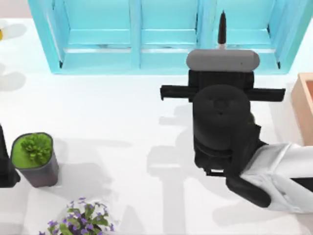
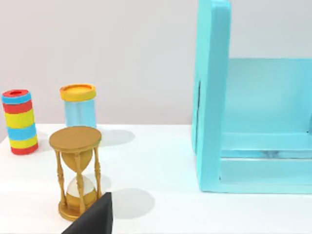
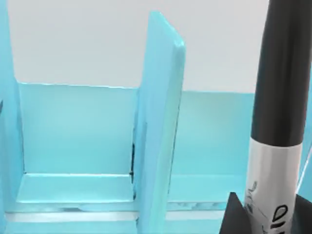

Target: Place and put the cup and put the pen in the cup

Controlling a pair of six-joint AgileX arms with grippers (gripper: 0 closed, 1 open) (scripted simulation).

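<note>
Black pen (image 3: 278, 122) – right gripper (image 3: 265, 214) hides its base.

A shelf unit (image 1: 161, 36) stands along the far edge of the table (image 1: 112, 127), divided into side-by-side compartments. My right arm reaches over the table's right half, with my right gripper (image 1: 222, 46) at the front of the shelf's right compartment. The pen (image 1: 222, 29) is clamped upright in it, its tip rising before that compartment. A box (image 1: 304, 105) sits at the right edge, beside my arm. At the near left stands a potted plant (image 1: 34, 157), a flowering plant (image 1: 80, 221) before it. My left arm is parked at the left edge. From my left wrist, an hourglass (image 2: 76, 171) stands nearest, a striped cylinder (image 2: 19, 122) and a lidded jar (image 2: 78, 105) behind it, the shelf's side panel well apart from them.
</note>
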